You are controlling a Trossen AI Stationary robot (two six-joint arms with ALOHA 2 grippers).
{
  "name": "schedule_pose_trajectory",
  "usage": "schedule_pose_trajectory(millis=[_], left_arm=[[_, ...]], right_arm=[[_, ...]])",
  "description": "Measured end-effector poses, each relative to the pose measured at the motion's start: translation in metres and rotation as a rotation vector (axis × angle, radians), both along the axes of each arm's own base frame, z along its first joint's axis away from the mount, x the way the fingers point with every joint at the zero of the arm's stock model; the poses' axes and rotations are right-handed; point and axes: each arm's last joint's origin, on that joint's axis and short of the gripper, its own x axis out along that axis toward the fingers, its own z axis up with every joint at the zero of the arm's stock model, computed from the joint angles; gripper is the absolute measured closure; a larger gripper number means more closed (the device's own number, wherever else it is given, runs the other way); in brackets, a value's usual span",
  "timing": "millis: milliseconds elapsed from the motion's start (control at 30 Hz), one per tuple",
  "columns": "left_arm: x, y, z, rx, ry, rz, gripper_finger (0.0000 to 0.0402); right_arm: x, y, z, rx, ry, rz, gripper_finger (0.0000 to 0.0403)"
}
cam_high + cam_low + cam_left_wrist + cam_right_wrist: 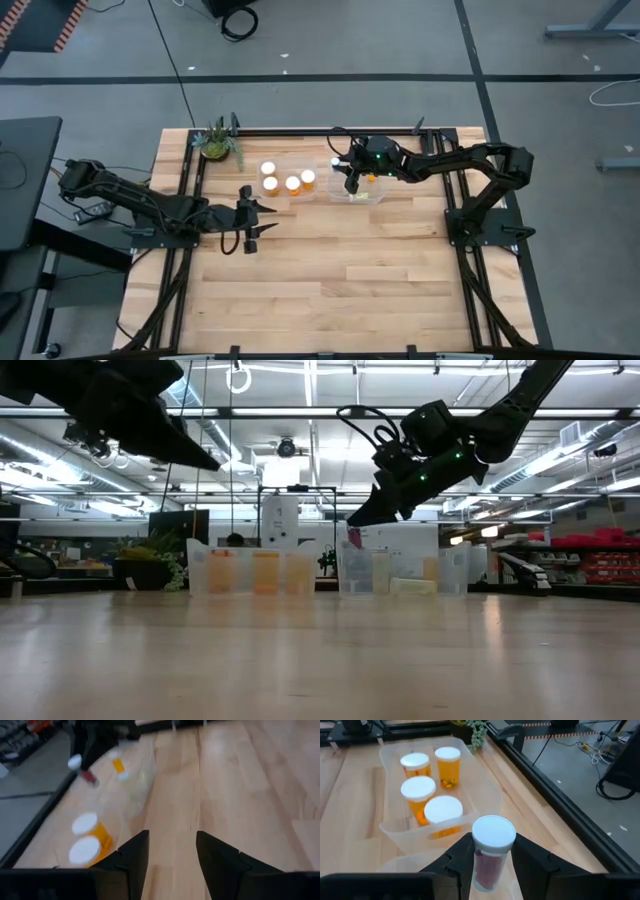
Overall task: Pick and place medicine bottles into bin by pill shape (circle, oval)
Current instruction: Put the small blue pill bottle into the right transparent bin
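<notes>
Four amber medicine bottles with white caps stand upright in a clear bin at the table's far middle. A second clear bin stands to its right, with pale items inside. My right gripper hangs over that second bin's left end and is shut on another bottle, white-capped with a dark red body. My left gripper is raised near the table's left, on the near side of the first bin. It is open with nothing between its fingers. My right gripper pinches the bottle's body, just below the white cap, between its two fingers. The fingers come slanting down from the table's right side. The bottle is lifted clear, above the bin's rim, with its cap on top.
A potted plant stands at the table's far left corner. Black frame rails run along the table's left, far and right edges. The near half of the wooden tabletop is bare.
</notes>
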Motion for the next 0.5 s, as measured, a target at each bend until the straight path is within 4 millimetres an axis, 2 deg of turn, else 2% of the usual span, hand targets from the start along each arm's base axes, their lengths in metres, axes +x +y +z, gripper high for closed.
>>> schedule_pose_trajectory(millis=[133, 400, 500], left_arm=[[-0.001, 0.0, -0.002, -0.006, 0.011, 0.003, 0.023], [-0.011, 0.003, -0.033, -0.024, -0.041, 0.006, 0.023], [-0.013, 0.004, -0.036, -0.026, -0.06, 0.005, 0.023]], right_arm=[[-0.004, 0.002, -0.007, 0.013, 0.017, -0.002, 0.0272], [-0.015, 0.007, -0.021, 0.018, -0.033, -0.013, 0.0272], [-0.019, 0.009, -0.025, 0.028, -0.034, -0.024, 0.0272]])
